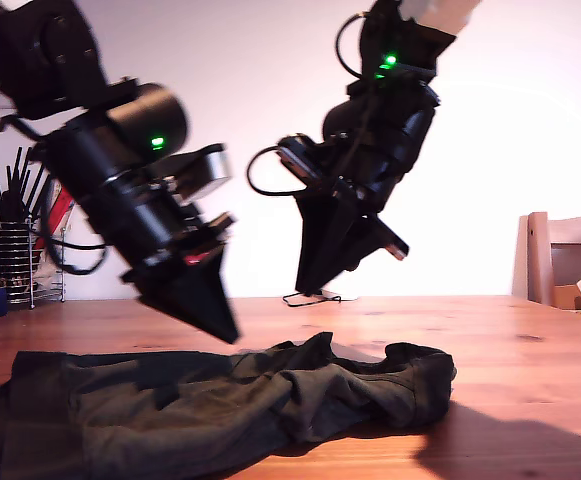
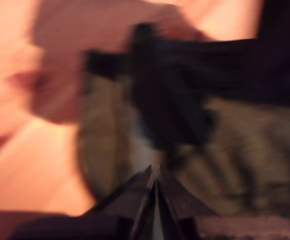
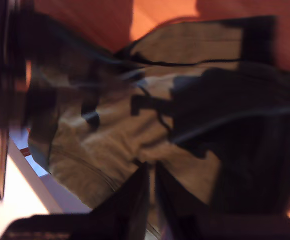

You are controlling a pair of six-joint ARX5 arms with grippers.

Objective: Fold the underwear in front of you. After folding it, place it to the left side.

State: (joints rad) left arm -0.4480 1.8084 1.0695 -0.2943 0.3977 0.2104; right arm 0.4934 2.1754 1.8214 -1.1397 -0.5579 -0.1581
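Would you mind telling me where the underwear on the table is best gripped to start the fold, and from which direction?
I would take the underwear at its raised, bunched end toward the exterior view's right, coming down from above. That end stands up off the wooden table in a thick rolled edge, so fingers could likely close around it. The other end lies flat, which gives less to pinch.

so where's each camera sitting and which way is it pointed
Exterior view: low at table height, facing across the underwear to a white wall; both arms hang above, claws clear of the cloth.
First wrist view: on my first claw, looking down on the blurred underwear; its closed tips show.
Second wrist view: on my second claw, looking down on the underwear; its nearly closed tips show.
All three views share the underwear.
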